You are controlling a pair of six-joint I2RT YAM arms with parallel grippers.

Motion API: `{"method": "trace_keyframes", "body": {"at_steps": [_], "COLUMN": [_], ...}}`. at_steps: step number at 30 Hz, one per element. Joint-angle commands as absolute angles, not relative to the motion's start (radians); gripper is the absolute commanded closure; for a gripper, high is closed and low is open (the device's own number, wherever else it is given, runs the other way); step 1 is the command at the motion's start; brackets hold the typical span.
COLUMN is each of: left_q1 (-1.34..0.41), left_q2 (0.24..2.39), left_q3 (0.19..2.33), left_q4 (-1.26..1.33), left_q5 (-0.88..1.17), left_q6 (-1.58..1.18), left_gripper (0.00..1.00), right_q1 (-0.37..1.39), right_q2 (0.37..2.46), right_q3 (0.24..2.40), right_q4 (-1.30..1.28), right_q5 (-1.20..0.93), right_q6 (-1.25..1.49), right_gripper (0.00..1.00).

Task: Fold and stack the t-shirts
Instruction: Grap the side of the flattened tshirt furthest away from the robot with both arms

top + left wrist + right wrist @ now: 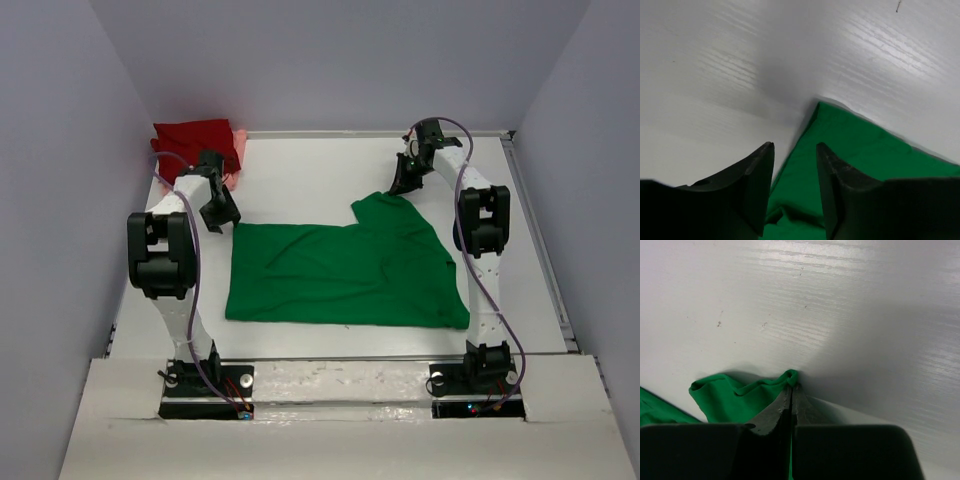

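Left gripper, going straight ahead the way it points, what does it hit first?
Most likely the corner of the green t-shirt, just ahead of the left gripper; depth is unclear, so possibly the table beside it.

No lettering, label, brand, number or sign to read in any view. Plain, unprinted cloth on the green shirt [340,275] and the dark red shirt [195,138]; bare white surface on the table [310,170].

White table [310,175], green shirt [340,275], dark red shirt [193,140].
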State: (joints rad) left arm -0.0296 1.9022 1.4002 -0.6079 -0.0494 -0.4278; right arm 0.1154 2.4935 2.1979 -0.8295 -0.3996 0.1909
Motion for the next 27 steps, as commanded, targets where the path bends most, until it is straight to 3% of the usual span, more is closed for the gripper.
{"method": "trace_keyframes", "body": {"at_steps": [1,10,27], "left_q1": [-0.009,-0.008,-0.008], "left_q2": [1.844,1.885,2.042], "left_q3": [1.39,1.417,1.548], "left_q4": [-0.571,-0.557,-0.586], "left_q5": [-0.021,0.061,0.124], "left_q6": [-0.396,-0.38,-0.393], "left_gripper": [0.36,0.32,0.38], "right_q1": [0.117,0.117,0.117], "right_q2": [2.437,2.437,2.434], "right_q3": [2.203,2.2,2.2], "right_q4": [-0.838,-0.839,-0.841], "right_q5": [-0.379,-0.384,-0.399], "right_q6": [0.172,0.166,0.178], "right_gripper": [1.0,1.0,1.0]}}
